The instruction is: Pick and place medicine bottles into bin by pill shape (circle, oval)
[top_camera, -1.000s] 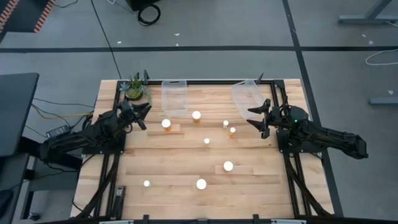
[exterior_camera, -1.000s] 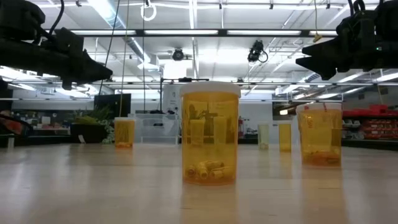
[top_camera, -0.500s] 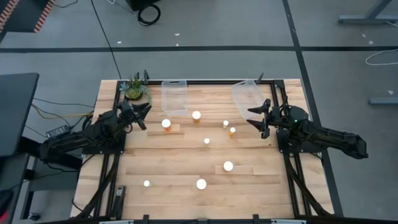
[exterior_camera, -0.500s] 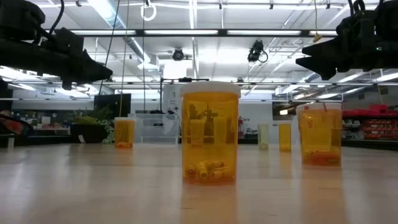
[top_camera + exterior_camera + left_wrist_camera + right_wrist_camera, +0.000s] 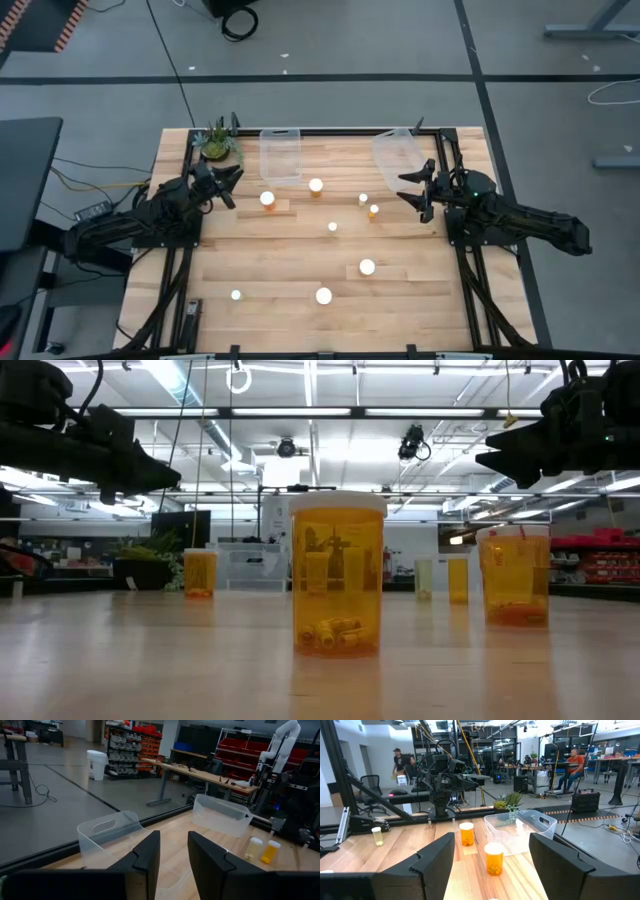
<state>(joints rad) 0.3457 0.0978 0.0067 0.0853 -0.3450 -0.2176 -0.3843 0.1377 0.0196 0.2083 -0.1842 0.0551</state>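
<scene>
— Where are the medicine bottles (image 5: 315,186) now?

— They all stand upright on the wooden table (image 5: 260,250), spread between my two arms. None is in a bin yet. They are translucent orange or clear with white caps, and of different sizes. In the low view, the nearest bottle (image 5: 337,573) shows oval pills at its bottom.

— Which arm is closer to one?

— My left gripper (image 5: 226,180) hovers just beside one bottle (image 5: 267,199), which lies toward the table's middle from it. Its fingers are parted a little and hold nothing. My right gripper (image 5: 414,190) is partly open and empty, near two small bottles (image 5: 373,211).

— And the bins?

— The left bin (image 5: 281,154) and the right bin (image 5: 396,153) are at the far edge.
</scene>
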